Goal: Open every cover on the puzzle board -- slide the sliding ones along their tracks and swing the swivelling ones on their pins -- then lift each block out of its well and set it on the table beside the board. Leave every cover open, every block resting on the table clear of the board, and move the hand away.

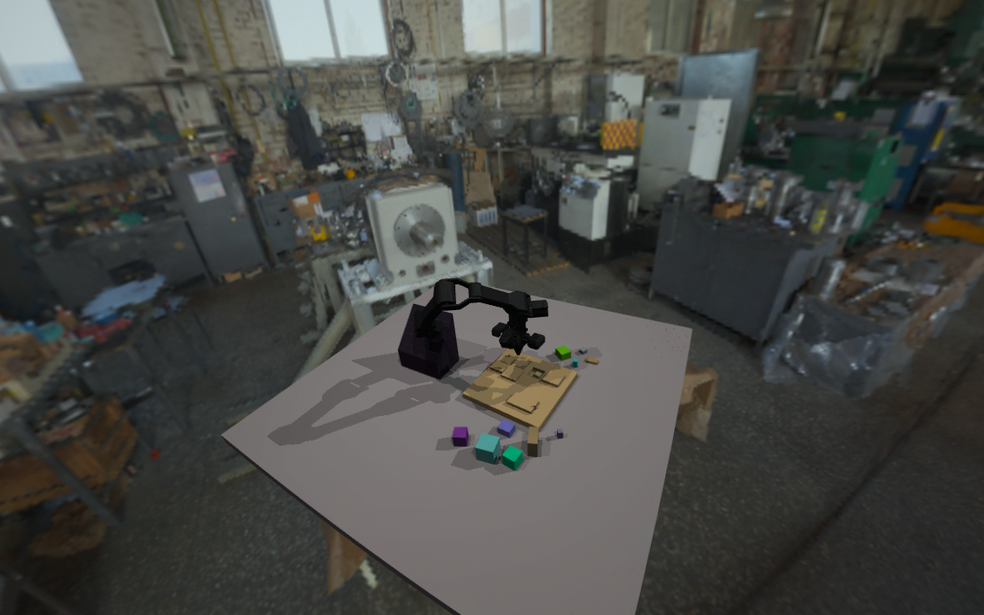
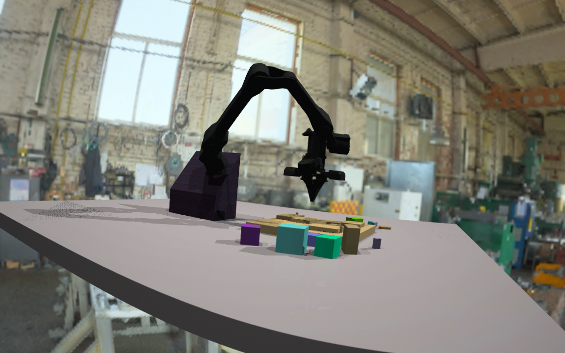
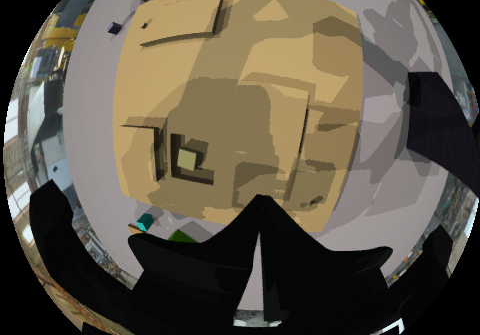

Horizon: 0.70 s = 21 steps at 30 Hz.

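My gripper is shut and empty, above the far part of the tan puzzle board. A pale block sits in an uncovered square well, beside a flat cover. A large cover with a small knob lies near the board's near corner. Another raised cover lies across the board in the wrist view. A small knob shows right of the fingertips; the cover edges there are shadowed. Whether wells lie beneath these covers is hidden.
Near the board stand purple, large teal, green, blue, brown and tiny dark blocks. Beyond it lie a lime block, a small teal block and a tan piece.
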### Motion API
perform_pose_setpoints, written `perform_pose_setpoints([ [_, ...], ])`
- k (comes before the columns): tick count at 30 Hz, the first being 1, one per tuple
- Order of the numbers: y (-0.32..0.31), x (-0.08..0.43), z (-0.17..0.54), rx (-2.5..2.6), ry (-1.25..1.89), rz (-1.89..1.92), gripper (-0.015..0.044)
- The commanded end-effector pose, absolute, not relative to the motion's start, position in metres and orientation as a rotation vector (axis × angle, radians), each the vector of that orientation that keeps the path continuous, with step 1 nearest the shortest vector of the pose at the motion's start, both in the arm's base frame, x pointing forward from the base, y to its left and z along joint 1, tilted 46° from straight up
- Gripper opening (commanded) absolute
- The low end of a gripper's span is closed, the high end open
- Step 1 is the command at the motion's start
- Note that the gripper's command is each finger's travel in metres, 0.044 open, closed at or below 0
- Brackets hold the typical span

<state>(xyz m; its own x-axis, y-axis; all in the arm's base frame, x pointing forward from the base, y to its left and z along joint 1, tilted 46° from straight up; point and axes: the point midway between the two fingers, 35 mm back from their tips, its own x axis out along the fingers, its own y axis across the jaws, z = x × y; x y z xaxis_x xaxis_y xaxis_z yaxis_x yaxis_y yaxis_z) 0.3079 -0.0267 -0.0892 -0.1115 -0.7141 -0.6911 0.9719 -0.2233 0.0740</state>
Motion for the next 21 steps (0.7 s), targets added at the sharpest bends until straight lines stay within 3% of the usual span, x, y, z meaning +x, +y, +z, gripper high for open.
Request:
perform_pose_setpoints([
  [1, -0.026, 0.308, -0.089, 0.74, 0.477, -1.67, 0.0],
  [21, -0.037, 0.307, -0.1, 0.74, 0.478, -1.67, 0.0],
])
